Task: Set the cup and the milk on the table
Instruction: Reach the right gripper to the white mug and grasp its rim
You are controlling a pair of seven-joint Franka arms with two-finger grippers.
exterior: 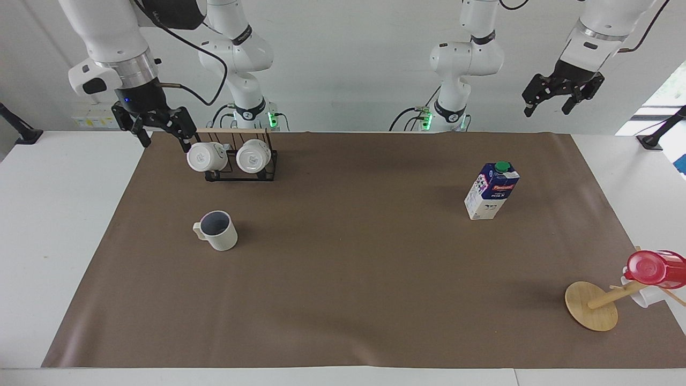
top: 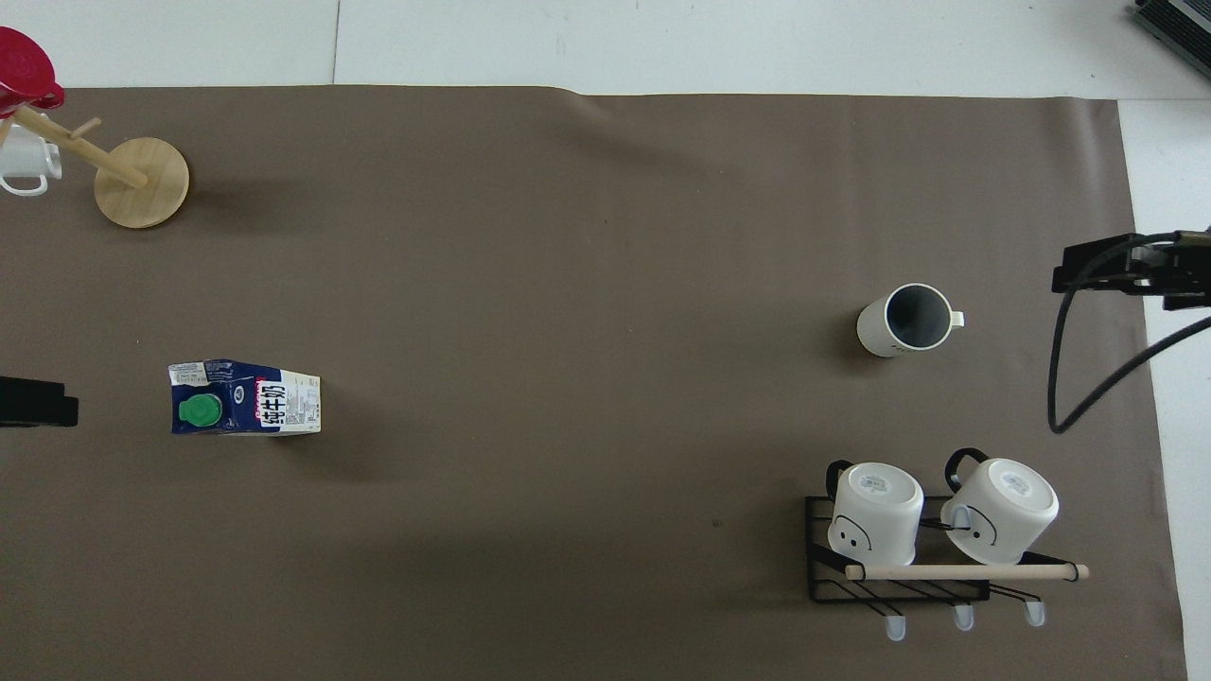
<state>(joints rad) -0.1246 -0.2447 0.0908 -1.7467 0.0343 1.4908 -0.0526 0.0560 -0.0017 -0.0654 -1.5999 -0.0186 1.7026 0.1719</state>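
The table (exterior: 64, 225) has a smooth white top, largely covered by a matt brown sheet (exterior: 343, 279) that looks like paper or thin cloth, faintly rippled along one edge. The cup (exterior: 216, 230) seems to be matt cream ceramic with a grey inside. The milk carton (exterior: 491, 191) is printed coated card with a green plastic screw cap (exterior: 501, 166). The two white mugs (exterior: 229, 157) are glossy and smooth, hung on a black wire rack (exterior: 270, 167) with a pale wooden bar (exterior: 230, 130). The mug tree (exterior: 592, 305) is light unpainted wood, carrying a shiny red plastic cup (exterior: 655, 267).
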